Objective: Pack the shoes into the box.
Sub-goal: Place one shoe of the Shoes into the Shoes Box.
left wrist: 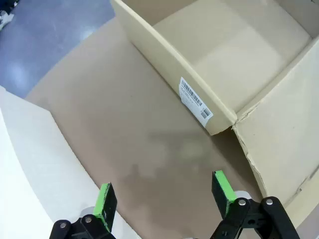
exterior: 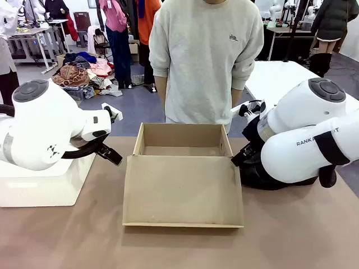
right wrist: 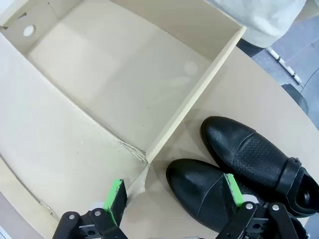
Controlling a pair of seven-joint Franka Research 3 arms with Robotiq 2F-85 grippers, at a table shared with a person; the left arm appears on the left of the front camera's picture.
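The tan cardboard shoebox [exterior: 182, 136] stands open, with a white barcode label [left wrist: 196, 99] on one side wall; its print is illegible. The glossy black leather shoes [right wrist: 239, 164], pointed and strapped, lie just beside the box. The left gripper [left wrist: 164, 191] and right gripper [right wrist: 174, 189] have their jaws spread wide and hold nothing.

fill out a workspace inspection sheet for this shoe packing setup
surface: brown matte tabletop, no spills seen
job's things: tan cardboard shoebox open and empty, flap lid flat toward robot; pair of glossy black leather dress shoes together beside its right wall
clutter: white plastic bin at left
hands: left hand open over bare table; right hand open over shoes
cables: black cable looped at left wrist
surroundings: person in grey sweatshirt at far side; clothes pile on floor
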